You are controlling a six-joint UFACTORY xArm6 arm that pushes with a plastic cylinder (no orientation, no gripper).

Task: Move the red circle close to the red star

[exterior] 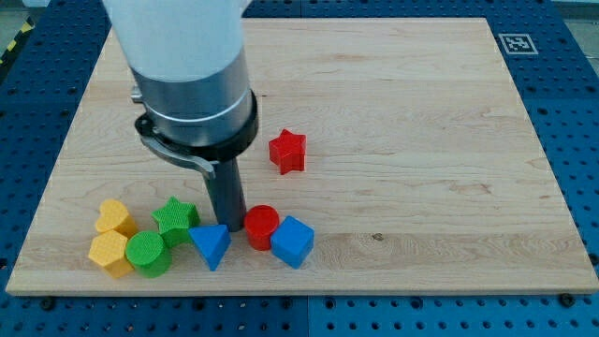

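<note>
The red circle [261, 226] sits near the view's bottom, left of centre, touching a blue cube [292, 241] on its right. The red star [287, 152] lies apart, above and a little right of the circle. My tip [230, 225] is down on the board just left of the red circle, between it and a blue triangle [211, 244], close to or touching both.
A green star [175, 218], a green circle [148, 254] and two yellow blocks [116, 217] [109, 253] cluster at the view's bottom left. The wooden board [421, 140] lies on a blue pegboard table. A marker tag [516, 43] is at the board's top right corner.
</note>
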